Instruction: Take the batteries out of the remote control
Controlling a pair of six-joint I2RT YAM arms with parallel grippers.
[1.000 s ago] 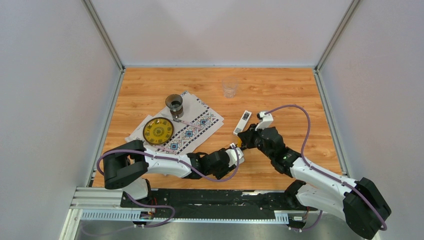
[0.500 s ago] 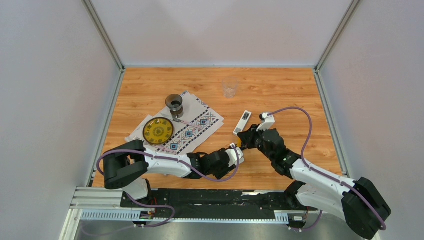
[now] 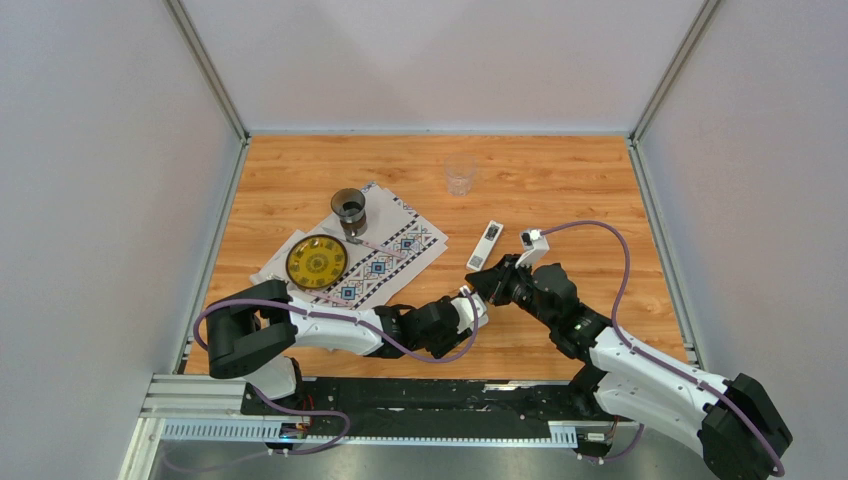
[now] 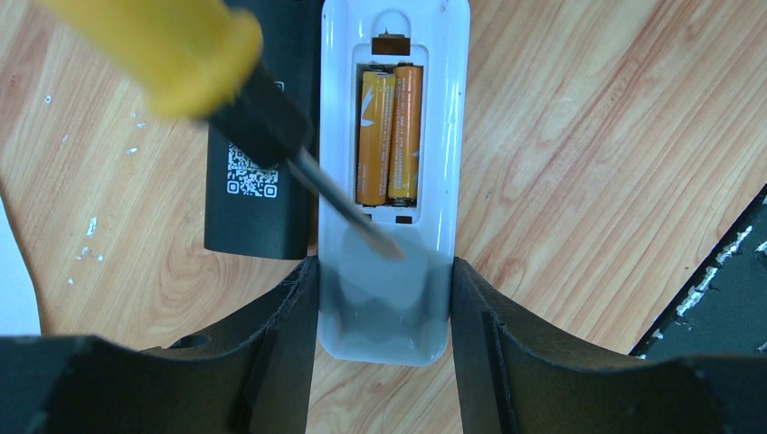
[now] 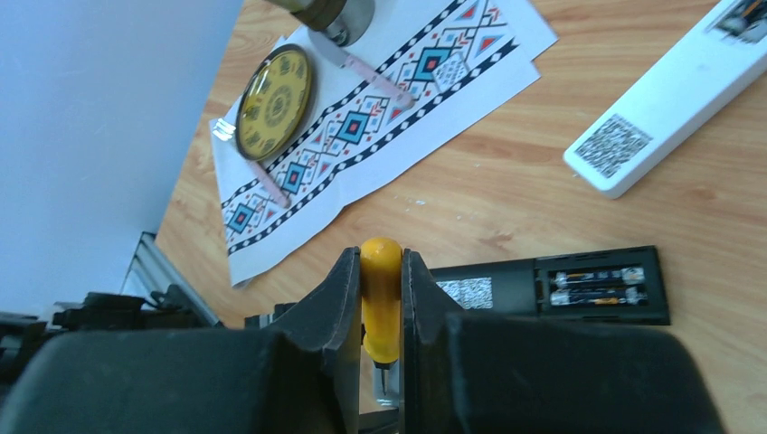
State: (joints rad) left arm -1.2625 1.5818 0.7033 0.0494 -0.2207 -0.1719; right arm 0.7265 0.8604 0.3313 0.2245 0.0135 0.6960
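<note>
Two orange batteries side by side in the open white remote control.
Left gripper clamps its near end; right gripper pinches a yellow screwdriver, tip just short of them; black remote beside.

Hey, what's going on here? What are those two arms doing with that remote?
The left tool grips a white remote by its lower end, cover off, with two orange batteries lying side by side in the open compartment. The right tool is clamped on a yellow-handled screwdriver, whose tip sits over the remote just below the batteries. A black remote lies right beside it on the wooden table. No battery is out yet.
</note>
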